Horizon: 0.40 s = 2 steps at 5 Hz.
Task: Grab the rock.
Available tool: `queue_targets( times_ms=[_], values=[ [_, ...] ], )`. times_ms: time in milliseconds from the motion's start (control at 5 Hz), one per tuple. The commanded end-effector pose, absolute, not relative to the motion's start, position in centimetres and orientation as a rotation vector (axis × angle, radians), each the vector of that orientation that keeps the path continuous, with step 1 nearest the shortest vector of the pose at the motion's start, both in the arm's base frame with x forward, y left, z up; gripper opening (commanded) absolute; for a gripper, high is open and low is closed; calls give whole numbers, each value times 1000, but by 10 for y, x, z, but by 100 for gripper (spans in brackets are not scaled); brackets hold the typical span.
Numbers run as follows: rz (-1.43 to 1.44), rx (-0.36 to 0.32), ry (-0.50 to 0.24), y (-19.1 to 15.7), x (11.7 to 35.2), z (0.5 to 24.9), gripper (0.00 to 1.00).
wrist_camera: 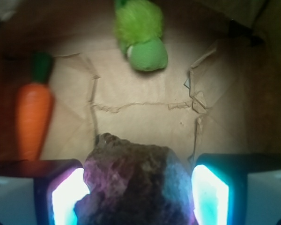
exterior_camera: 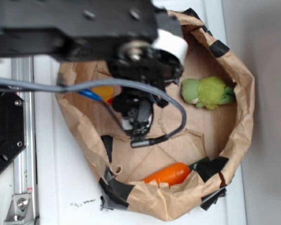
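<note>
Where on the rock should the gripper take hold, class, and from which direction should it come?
Across the rock's two flanks, coming down from above. In the wrist view the gripper has one finger on each side, and the lump's top is bumpy and uneven, so the sides probably offer better purchase.

Black arm (exterior_camera: 75, 28), grey cable (exterior_camera: 84, 86), white collar (exterior_camera: 171, 44)

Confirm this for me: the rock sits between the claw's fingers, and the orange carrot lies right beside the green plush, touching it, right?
Not quite. The wrist view shows the carrot well apart from the green plush. The rock does sit between the claw's fingers.
</note>
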State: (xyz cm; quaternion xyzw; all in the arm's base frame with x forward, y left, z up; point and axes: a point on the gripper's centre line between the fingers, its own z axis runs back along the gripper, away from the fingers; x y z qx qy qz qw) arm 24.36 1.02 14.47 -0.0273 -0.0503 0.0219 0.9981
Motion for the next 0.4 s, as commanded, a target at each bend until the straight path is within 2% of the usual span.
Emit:
queue_targets(
  times_ms=[0, 200],
  values=[
    [14, -19, -171, 27, 253, 166, 0],
    [21, 18, -136, 27, 252, 160, 0]
  ],
)
